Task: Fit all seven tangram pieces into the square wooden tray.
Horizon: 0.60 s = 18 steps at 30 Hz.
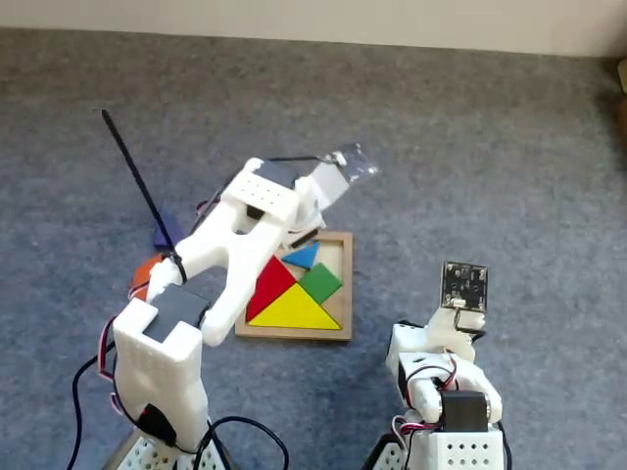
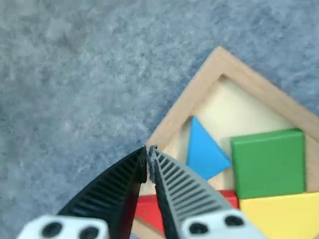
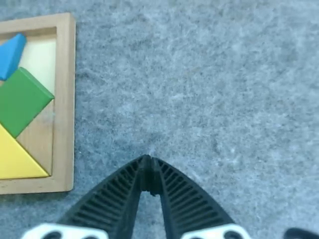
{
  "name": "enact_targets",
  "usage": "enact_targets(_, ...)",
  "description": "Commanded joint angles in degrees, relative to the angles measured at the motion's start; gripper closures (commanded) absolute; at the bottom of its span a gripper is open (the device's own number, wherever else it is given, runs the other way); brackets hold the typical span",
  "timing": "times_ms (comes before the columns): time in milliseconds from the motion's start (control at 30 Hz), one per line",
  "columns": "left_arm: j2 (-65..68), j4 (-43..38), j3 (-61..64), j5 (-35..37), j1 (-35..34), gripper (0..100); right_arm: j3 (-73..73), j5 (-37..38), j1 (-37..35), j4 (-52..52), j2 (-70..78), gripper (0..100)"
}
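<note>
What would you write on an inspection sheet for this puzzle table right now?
Surface: grey carpet-like surface.
Job's things: wooden tray holds red triangle, yellow triangle, green square and blue triangle; purple piece and orange piece lie outside, beside the left arm.
Clutter: nothing seen.
Grippers: left gripper, jaws shut, tip at the tray's rim; right gripper, jaws shut, over bare surface beside the tray.
Cables: black cables loop at the arm bases; wires run along the right arm; a thin black strip sticks out from the left arm.
Surroundings: pale strip beyond the far edge.
</note>
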Motion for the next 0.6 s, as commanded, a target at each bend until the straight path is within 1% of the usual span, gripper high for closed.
enact_targets(0,-3.9,-0.7,-0.1,0.7,2.6,96,7.1,0.4,0.7,-0.9,-0.2,99.2)
enact_targets(233,-3.4,-0.4,1.2,0.7,4.0,96,7.1,0.4,0.7,-0.9,-0.2,99.2)
enact_targets(500,-4.0,-0.2,6.4,0.7,8.0,96,7.1,0.4,2.4,-0.9,-0.6,99.2)
enact_targets(567,-4.0,1.4,5.9,0.6,8.0,96,7.1,0.4,2.4,-0.9,-0.6,99.2)
